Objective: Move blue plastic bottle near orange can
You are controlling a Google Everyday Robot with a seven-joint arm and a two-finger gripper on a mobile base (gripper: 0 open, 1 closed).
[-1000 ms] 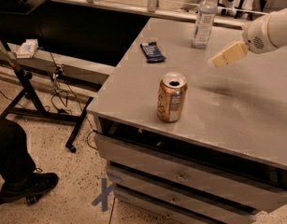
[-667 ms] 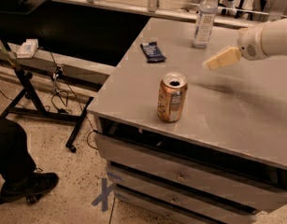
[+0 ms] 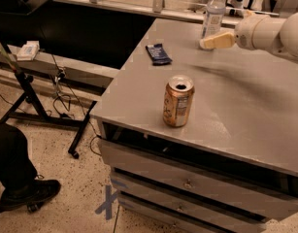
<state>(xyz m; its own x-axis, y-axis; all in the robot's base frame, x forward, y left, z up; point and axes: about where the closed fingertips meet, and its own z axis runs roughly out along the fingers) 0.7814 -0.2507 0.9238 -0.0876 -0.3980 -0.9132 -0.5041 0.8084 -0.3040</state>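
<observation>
The blue plastic bottle (image 3: pixel 214 12) stands upright at the far edge of the grey table (image 3: pixel 245 101); it is clear with a white cap and a pale label. The orange can (image 3: pixel 178 101) stands upright near the table's front edge, well in front of the bottle. My gripper (image 3: pixel 212 41) reaches in from the right on a white arm. Its cream tip is just in front of the bottle's base, overlapping it in view. I cannot tell whether it touches the bottle.
A flat dark blue snack wrapper (image 3: pixel 158 54) lies on the table left of the bottle. The table has drawers (image 3: pixel 187 183) below its front edge. A black stand with cables (image 3: pixel 37 89) and a person's shoe (image 3: pixel 27 194) are on the floor at left.
My gripper has moved left and toward the far edge, from right of the bottle to just in front of its base. The bottle and can have not moved.
</observation>
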